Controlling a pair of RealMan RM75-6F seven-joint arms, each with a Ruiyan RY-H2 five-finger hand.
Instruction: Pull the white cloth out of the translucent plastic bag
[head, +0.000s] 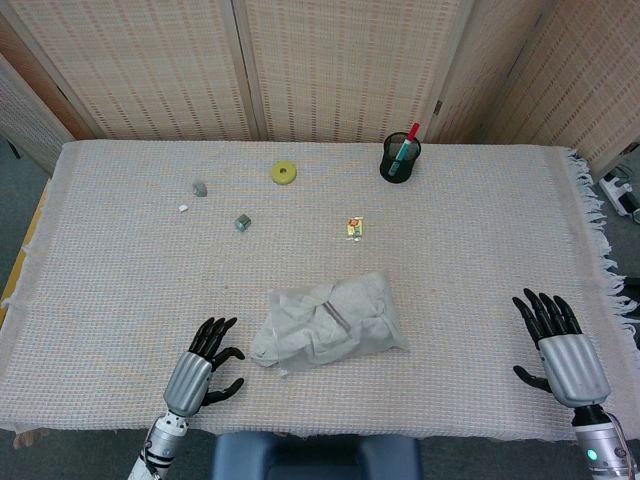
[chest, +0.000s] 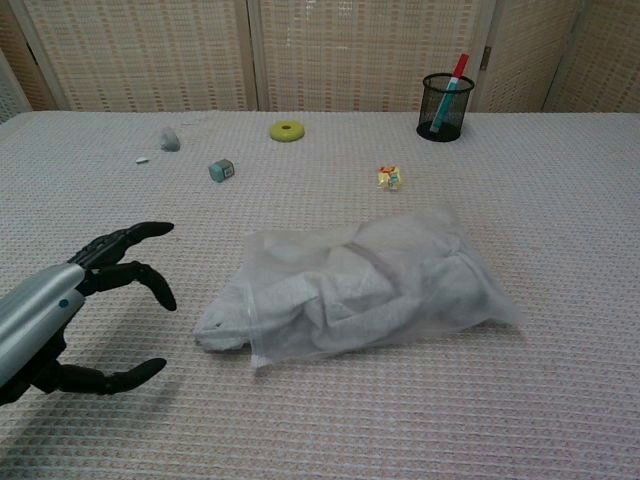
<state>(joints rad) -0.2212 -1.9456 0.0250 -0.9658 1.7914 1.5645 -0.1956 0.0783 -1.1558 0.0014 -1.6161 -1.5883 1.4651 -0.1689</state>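
Observation:
The translucent plastic bag (head: 335, 322) (chest: 380, 285) lies flat on the table a little in front of centre, with the crumpled white cloth (chest: 330, 290) inside it. A bit of cloth (chest: 215, 325) pokes out of the bag's mouth at its left end. My left hand (head: 200, 368) (chest: 75, 310) hovers just left of that opening, open with fingers spread, not touching the bag. At the front right edge my right hand (head: 562, 345) is open too, well away from the bag; only the head view shows it.
A black mesh pen cup (head: 400, 158) with pens stands at the back right. A yellow ring (head: 284, 172), a small grey piece (head: 199, 187), a small teal cube (head: 242, 222), a white bit (head: 183, 208) and a little yellow packet (head: 354, 228) lie behind the bag.

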